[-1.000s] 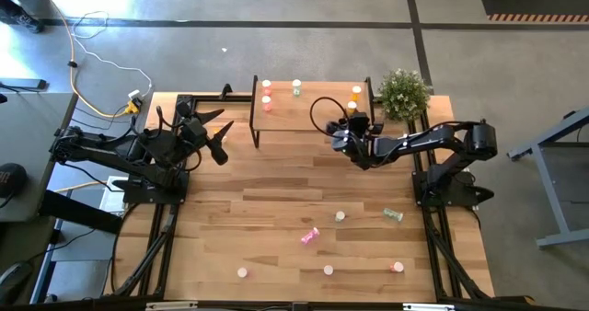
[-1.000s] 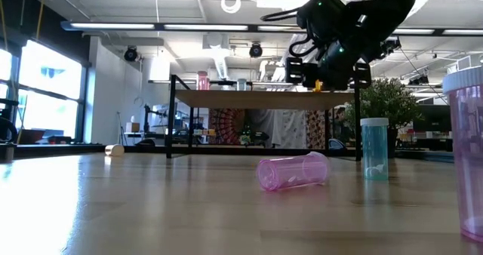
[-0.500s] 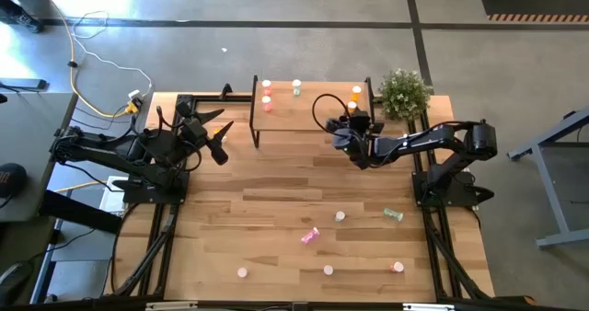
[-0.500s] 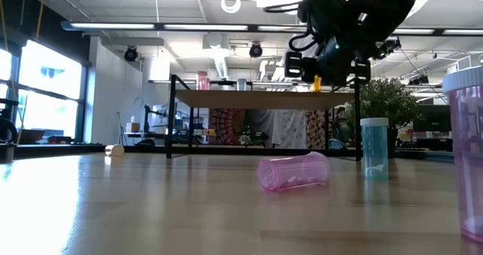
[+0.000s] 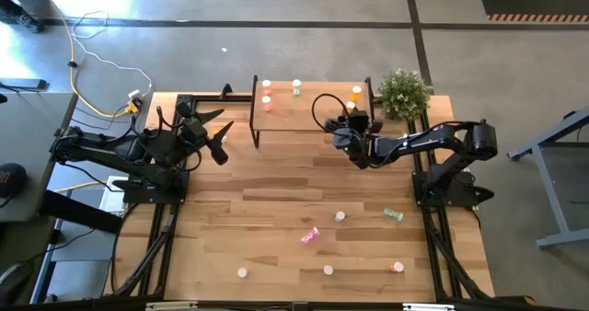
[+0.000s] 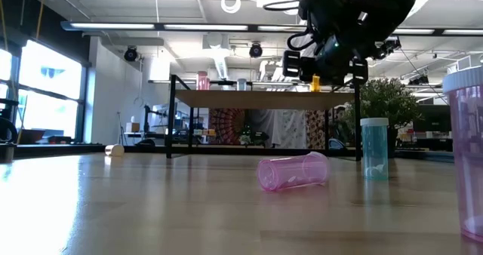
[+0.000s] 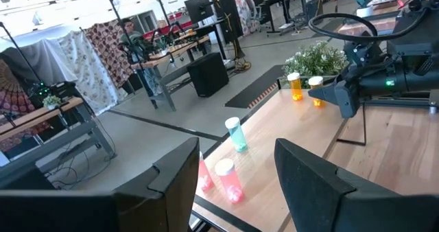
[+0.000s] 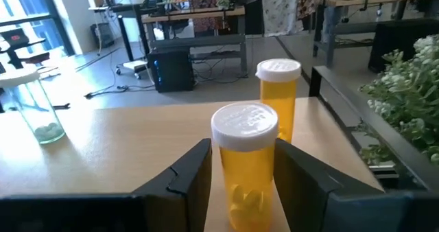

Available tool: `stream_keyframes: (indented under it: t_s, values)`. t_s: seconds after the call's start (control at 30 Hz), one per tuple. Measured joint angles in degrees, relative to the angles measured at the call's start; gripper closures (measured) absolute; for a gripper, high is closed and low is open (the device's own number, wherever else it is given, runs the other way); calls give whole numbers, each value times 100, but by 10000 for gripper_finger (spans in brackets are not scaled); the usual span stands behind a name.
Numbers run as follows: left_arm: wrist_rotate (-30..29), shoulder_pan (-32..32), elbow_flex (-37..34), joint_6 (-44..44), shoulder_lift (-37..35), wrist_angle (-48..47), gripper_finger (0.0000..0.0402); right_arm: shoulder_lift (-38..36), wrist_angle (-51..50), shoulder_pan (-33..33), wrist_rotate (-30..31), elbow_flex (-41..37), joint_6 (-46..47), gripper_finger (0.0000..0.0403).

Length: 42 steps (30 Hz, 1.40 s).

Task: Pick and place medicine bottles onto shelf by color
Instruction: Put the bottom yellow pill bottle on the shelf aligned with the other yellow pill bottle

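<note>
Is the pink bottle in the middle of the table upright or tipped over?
Tipped over. The pink bottle lies on its side on the table, while the green bottle nearby stands upright.

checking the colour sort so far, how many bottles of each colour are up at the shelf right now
pink bottles: 2
green bottle: 1
orange bottles: 2, one of them between the fingers of the right gripper
total at the shelf: 5
</note>
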Motion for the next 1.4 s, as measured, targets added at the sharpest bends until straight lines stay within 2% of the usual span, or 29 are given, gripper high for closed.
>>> stream_keyframes:
  t_s: [0.1, 0.77, 1.0, 1.4]
  values:
    - [0, 0, 0, 0, 0, 0, 222, 0, -1, 0, -24, 0, 238, 265]
    - [0, -2, 0, 0, -2, 0, 222, -4, 104, -4, 76, 0, 242, 265]
    - [0, -2, -1, 0, 0, 0, 222, -7, 529, -4, 239, 2, -184, 265]
    - [0, -3, 0, 0, -1, 0, 222, -7, 882, -2, 399, 4, -314, 265]
